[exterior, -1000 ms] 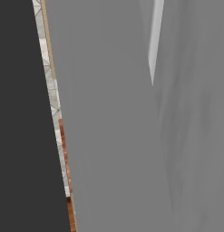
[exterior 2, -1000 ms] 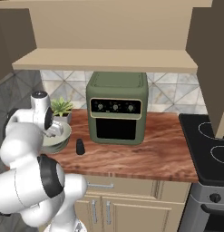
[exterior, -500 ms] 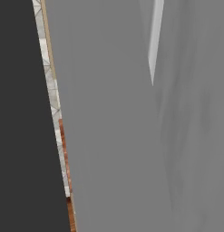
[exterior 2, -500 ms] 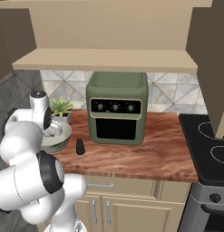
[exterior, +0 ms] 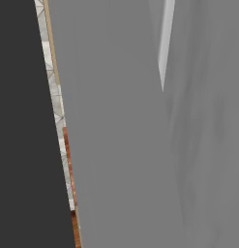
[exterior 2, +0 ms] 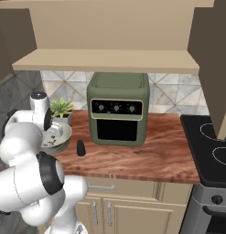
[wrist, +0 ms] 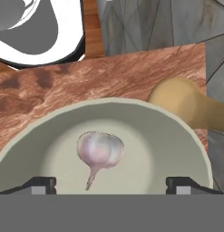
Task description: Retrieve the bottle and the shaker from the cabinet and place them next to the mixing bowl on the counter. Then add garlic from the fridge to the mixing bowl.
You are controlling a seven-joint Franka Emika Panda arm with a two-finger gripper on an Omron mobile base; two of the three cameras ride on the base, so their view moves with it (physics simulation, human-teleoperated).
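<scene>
The pale mixing bowl [wrist: 168, 136] sits right under my gripper [wrist: 111, 186]. Its fingers stand wide apart and open, with nothing between the pads. A head of garlic [wrist: 100, 152] lies inside the bowl, touching neither finger. A tan rounded bottle [wrist: 190, 106] rests on the wood counter just beside the bowl. In the right base view the arm bends down over the bowl [exterior 2: 61, 137] at the counter's left end. The small dark shaker [exterior 2: 80, 147] stands upright just right of it.
A green toaster oven [exterior 2: 117, 109] stands mid-counter, with a potted plant [exterior 2: 61, 109] behind the bowl. A black stove [exterior 2: 210, 146] lies at the right. A shelf [exterior 2: 105, 61] runs overhead. A grey panel [exterior: 140, 145] blocks the left base view.
The arm has stayed over the bowl. The jaws have spread wider, and the garlic lies free in the bowl.
</scene>
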